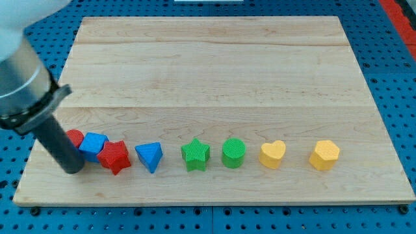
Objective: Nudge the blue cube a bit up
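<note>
My tip (pixel 73 168) stands on the bench (pixel 214 71) near its lower left corner, just at the view's left of the blue cube (pixel 93 143) and a little lower than it. I cannot tell if it touches the cube; the gap, if there is one, is very small. The arm has no gripper, only the dark rod, so nothing can open or close and nothing is held.

The blue cube lies at the left end of a row of blocks along the lower part of the bench. A red block (pixel 75 137), partly hidden by the rod, sits against its left side, and a red star (pixel 116 156) touches it at the lower right. Further to the view's right, well apart from each other, come a blue triangle (pixel 149 156), a green star (pixel 195 154), a green cylinder (pixel 234 153), a yellow heart (pixel 272 155) and a yellow hexagon (pixel 324 155).

I judge that the step in hand is the approach: the tip is beside the cube, not under it, so the push upward is not yet possible. The next move calls for bringing the tip below the cube, between it and the bench's lower edge, then a short push toward the view's top. The red star is close there, so it may be disturbed.
</note>
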`<state>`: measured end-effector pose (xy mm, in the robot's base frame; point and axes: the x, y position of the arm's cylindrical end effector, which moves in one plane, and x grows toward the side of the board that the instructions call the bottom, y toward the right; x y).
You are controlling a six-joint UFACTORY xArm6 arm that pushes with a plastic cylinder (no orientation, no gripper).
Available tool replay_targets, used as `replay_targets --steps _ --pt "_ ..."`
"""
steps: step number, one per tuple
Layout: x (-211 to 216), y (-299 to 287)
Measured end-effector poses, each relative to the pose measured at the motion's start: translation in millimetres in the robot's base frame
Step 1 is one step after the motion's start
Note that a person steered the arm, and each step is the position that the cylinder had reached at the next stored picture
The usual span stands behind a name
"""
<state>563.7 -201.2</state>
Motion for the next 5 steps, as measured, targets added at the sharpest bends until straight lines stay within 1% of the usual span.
replay_targets --steps 1,3,4,5 --pt "0 6" --pt "14 10" --pt "14 10" --pt "4 10"
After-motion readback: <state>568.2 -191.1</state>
